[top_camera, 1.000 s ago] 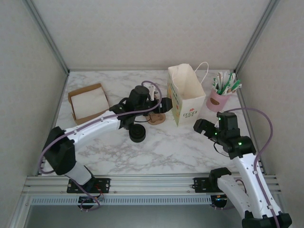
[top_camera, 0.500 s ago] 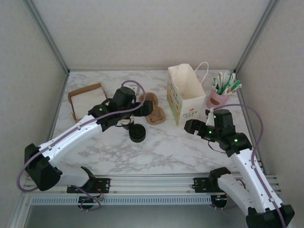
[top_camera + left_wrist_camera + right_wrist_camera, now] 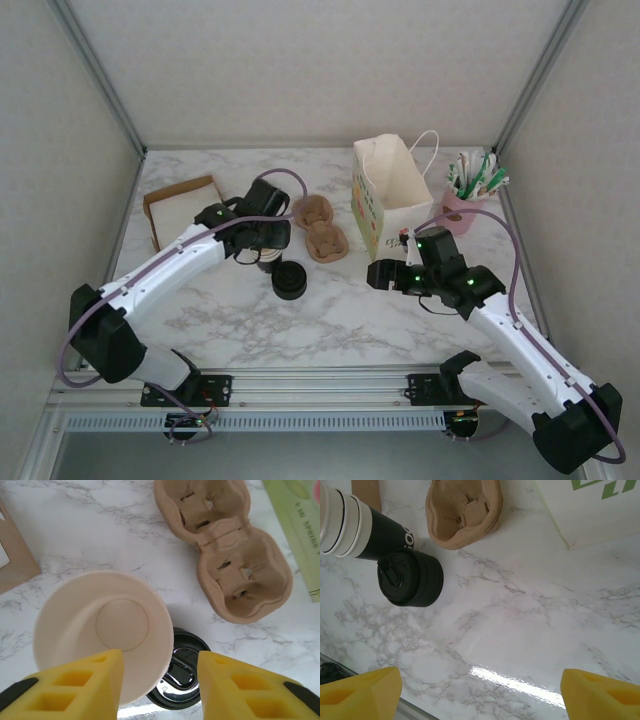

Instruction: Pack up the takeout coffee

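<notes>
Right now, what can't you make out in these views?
- Paper bag, its bottom: top view, hidden by its own walls.
- Open cup: top view, mostly covered by the left arm.
- Left gripper touching that cup or not: left wrist view, a finger overlaps the rim.
- Stack of black lids: left wrist view, partly behind the open cup.
- Pink holder, its contents: top view, too small.
</notes>
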Tool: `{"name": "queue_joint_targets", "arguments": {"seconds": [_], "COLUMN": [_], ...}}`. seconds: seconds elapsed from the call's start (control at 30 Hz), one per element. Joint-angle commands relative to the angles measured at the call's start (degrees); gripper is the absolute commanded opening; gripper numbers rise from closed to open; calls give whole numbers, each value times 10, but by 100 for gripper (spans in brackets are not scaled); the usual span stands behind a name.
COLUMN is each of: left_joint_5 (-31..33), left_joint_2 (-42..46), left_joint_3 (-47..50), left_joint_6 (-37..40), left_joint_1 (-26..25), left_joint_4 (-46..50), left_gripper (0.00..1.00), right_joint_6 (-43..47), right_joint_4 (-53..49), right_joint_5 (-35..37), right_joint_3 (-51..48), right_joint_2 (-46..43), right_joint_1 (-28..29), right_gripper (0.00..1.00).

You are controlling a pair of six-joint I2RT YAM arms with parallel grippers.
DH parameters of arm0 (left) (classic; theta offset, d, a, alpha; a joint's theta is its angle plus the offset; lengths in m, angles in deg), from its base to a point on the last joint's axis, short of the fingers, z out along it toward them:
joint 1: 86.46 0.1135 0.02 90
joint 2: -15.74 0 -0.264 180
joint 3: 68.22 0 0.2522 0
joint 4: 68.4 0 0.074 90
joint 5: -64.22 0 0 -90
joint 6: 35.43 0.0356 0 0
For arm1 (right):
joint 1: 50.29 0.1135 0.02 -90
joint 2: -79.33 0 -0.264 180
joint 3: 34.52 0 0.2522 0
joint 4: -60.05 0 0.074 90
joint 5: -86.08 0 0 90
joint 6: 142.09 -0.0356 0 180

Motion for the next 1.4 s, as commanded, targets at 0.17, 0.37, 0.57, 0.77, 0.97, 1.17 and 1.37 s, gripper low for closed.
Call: {"name": "queue_joint_targets", "arguments": {"seconds": [0.17, 0.37, 0.57, 0.77, 0.97, 1.17, 1.37], "left_joint_5": [18, 19, 14, 19, 34, 57, 68], "left_joint_2": [-48, -68, -75, -74, -70, -62, -53], "left_joint_3": [-31, -33, -32, -34, -45, -57, -60], "left_joint_6": [25, 30, 35, 38, 43, 45, 46], "left_joint_1": [4, 4, 3, 3, 1, 1, 0], "left_joint_4": [41, 43, 41, 45, 61, 79, 92], "left_gripper": [35, 27, 23, 13, 4, 2, 1], "right_joint_6": [8, 7, 7, 8, 6, 4, -13], "right_joint_4": [4, 8, 11, 12, 15, 22, 47], "right_joint_5": [27, 30, 34, 33, 32, 26, 12], "right_joint_3": [15, 11, 11, 15, 17, 19, 14], "right_joint_2": [-4, -3, 1, 7, 13, 21, 30], "right_joint_1": [8, 8, 8, 8, 8, 9, 16], "right_gripper": [83, 83, 83, 82, 82, 82, 82]}}
